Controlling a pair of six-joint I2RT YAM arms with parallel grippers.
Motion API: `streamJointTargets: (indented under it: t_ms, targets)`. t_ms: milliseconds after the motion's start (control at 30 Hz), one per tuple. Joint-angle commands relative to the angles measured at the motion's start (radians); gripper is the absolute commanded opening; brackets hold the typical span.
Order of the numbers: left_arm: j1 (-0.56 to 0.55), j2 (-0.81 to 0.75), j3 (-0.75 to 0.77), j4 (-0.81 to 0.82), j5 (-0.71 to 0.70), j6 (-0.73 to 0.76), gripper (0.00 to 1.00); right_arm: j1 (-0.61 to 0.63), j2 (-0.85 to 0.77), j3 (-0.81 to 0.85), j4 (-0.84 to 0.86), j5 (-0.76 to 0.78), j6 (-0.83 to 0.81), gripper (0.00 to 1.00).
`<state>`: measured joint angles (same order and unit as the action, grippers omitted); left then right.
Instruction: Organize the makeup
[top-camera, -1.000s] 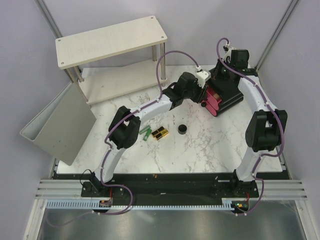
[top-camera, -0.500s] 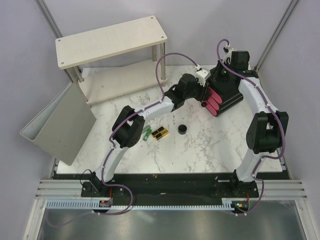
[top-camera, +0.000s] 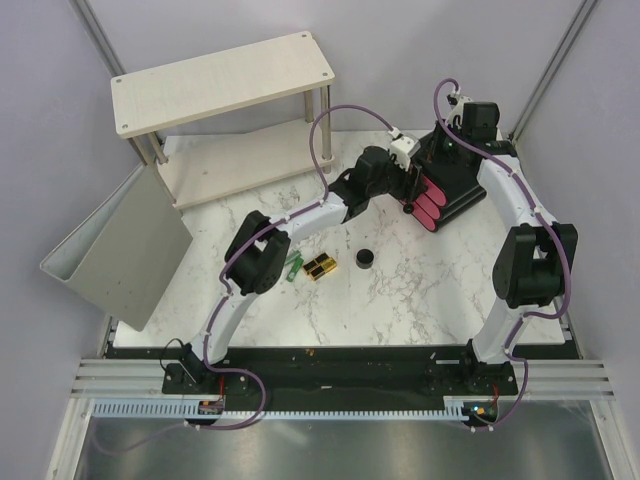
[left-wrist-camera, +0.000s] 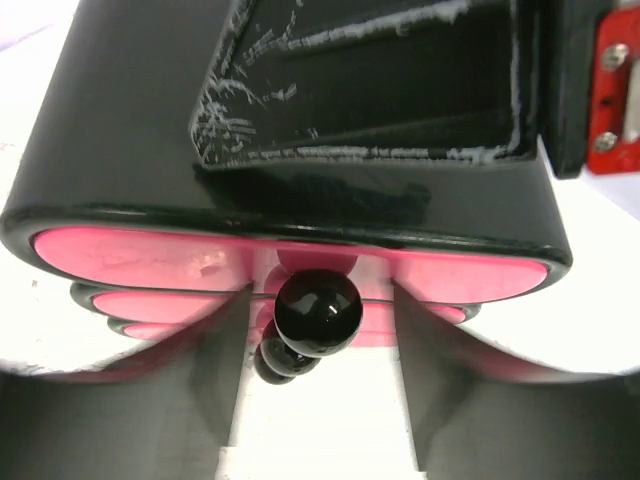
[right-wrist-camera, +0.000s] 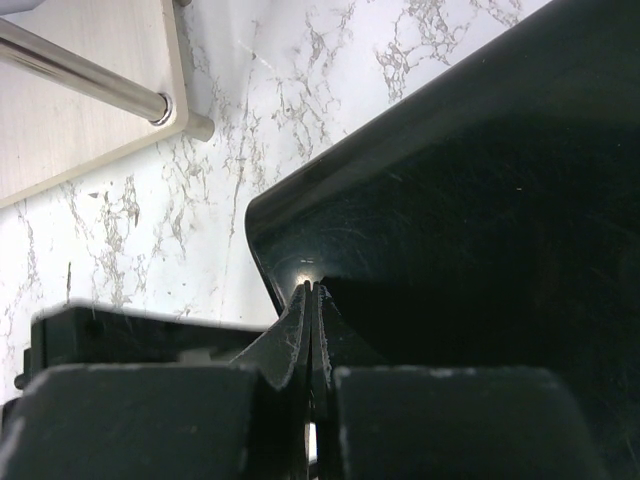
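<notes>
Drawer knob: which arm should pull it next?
Left. Its jaws stand open either side of the top knob. The right arm's jaws are shut against the box's edge.

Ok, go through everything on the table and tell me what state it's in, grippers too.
top drawer: looks shut.
left gripper: open, fingers either side of the drawer's knob, not touching.
right gripper: shut, tips against the black box.
round black jar: upright, not held.
black-and-gold case: lying flat.
green tubes: lying beside the case.
</notes>
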<state>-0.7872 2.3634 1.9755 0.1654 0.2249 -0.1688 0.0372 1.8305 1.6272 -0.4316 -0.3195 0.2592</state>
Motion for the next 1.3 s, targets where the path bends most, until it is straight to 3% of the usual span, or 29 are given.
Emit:
streamJointTargets:
  t_ms: [0, 100, 333, 667, 1267]
  targets:
    - [0.000, -0.073, 0.005, 0.171, 0.037, -0.006, 0.73, 0.001, 0.049, -0.072, -0.216, 0.034, -0.017, 0.00]
    - [0.002, -0.118, -0.035, 0.172, 0.039, 0.032, 0.82, 0.001, 0.047, -0.072, -0.214, 0.034, -0.018, 0.00]
    - [0.000, -0.233, -0.182, 0.174, 0.030, 0.109, 0.86, 0.001, 0.055, -0.066, -0.213, 0.036, -0.017, 0.00]
    - [0.000, -0.308, -0.434, 0.177, 0.059, 0.207, 0.73, 0.001, 0.061, -0.066, -0.211, 0.034, -0.017, 0.00]
    - [0.002, -0.098, -0.218, 0.134, 0.070, 0.180, 0.70, 0.001, 0.058, -0.075, -0.210, 0.025, -0.015, 0.00]
